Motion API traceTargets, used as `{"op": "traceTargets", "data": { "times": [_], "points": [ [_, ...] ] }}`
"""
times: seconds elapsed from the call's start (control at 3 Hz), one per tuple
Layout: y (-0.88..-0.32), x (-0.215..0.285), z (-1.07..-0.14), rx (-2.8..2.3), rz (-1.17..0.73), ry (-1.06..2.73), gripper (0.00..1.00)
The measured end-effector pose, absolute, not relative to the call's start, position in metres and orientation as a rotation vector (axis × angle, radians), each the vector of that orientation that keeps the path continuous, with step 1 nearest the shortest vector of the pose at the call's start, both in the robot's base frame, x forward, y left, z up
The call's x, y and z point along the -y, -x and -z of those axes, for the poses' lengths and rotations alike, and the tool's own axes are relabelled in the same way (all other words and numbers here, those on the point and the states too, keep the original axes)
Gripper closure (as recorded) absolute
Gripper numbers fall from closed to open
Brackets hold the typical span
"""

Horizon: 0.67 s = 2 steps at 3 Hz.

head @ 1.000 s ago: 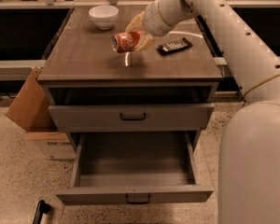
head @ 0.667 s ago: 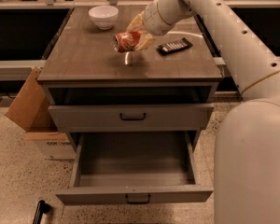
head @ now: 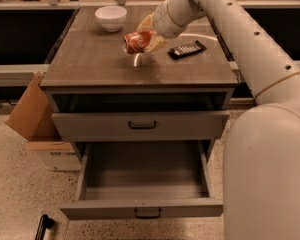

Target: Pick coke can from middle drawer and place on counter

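Note:
The coke can [head: 135, 42] is red with a silver end and lies sideways in my gripper [head: 146, 38], just above the counter [head: 100, 64] near its middle. The gripper is opening around the can, its pale fingers wrapping the can's right half. My arm reaches in from the upper right. The middle drawer [head: 142, 206] stands pulled open below, its tray interior bare. The taller drawer front [head: 140, 125] above it is shut.
A white bowl [head: 111, 17] stands at the counter's back left. A black-wrapped snack bar lies right of the can. A cardboard box [head: 35, 115] leans on the floor to the cabinet's left. My robot body [head: 270, 174] fills the right side.
The gripper with the can has shifted very slightly and is opening; the can stays over the counter's middle. Nothing else has moved.

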State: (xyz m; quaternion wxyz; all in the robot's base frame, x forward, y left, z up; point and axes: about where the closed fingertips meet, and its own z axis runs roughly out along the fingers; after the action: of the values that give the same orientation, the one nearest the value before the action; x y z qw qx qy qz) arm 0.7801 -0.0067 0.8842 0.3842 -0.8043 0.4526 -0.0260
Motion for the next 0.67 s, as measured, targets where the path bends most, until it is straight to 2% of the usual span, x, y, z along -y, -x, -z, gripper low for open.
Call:
{"op": "traceTargets", "data": {
  "times": [0.33,0.67],
  "points": [
    [-0.7821,0.0092,-0.8805,-1.175,0.070,2.055,0.13],
    [-0.7822,0.0112,-0.8801,-1.181,0.071,2.057,0.00]
  ]
}}
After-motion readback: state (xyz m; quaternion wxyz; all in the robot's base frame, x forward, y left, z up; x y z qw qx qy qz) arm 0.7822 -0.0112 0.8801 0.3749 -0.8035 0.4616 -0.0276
